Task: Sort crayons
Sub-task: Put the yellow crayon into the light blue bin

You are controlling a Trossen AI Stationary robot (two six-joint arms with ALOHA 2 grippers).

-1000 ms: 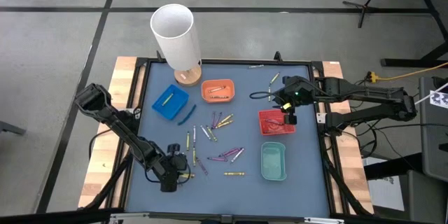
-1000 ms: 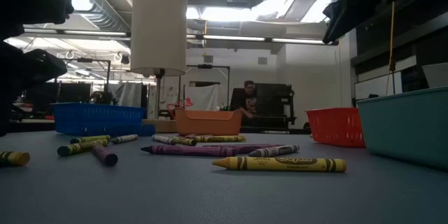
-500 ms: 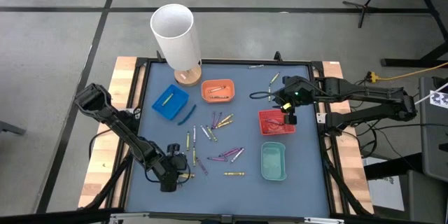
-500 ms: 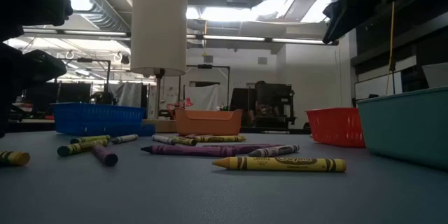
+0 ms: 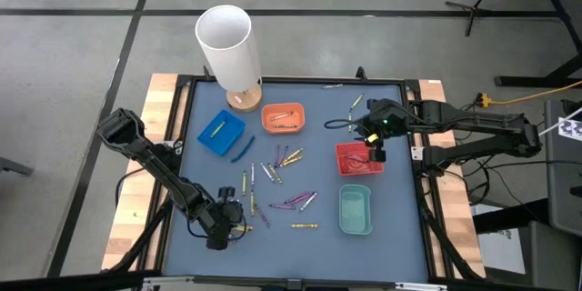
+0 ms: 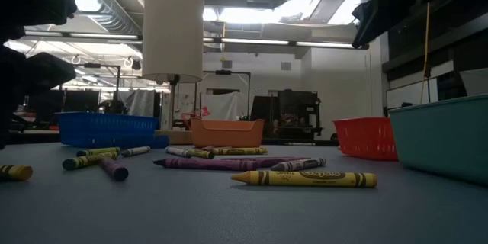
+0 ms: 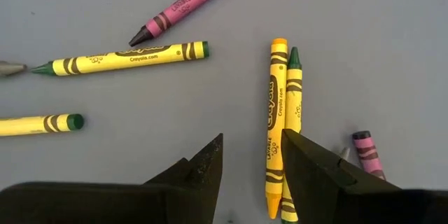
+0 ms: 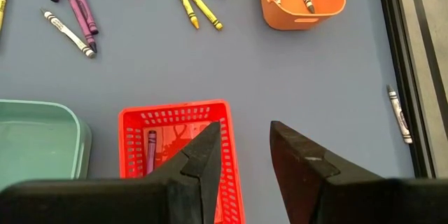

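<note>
The left gripper [image 7: 252, 164] is hovering with jaws spread beside two touching yellow crayons [image 7: 282, 119]; it risks pinching both, or neither. The purple crayon stub [image 7: 367, 148] is crowding them. The right gripper [image 8: 243, 150], spread and empty, is waiting over the red tray [image 8: 231, 140], well apart from the pair.

White cylinder [image 5: 226, 44] on wooden base, blue [image 5: 221, 133], orange [image 5: 283, 117], red [image 5: 358, 159], perhaps teal trays [image 5: 355, 210]

Loose wax crayons [image 5: 284, 182] crowd middle of blue-grey table mat [image 5: 400, 245]. Tall white cylinder [image 5: 227, 45] blocks far edge. Four small plastic trays flank scatter. Bare mat along near edge and near-right corner.
</note>
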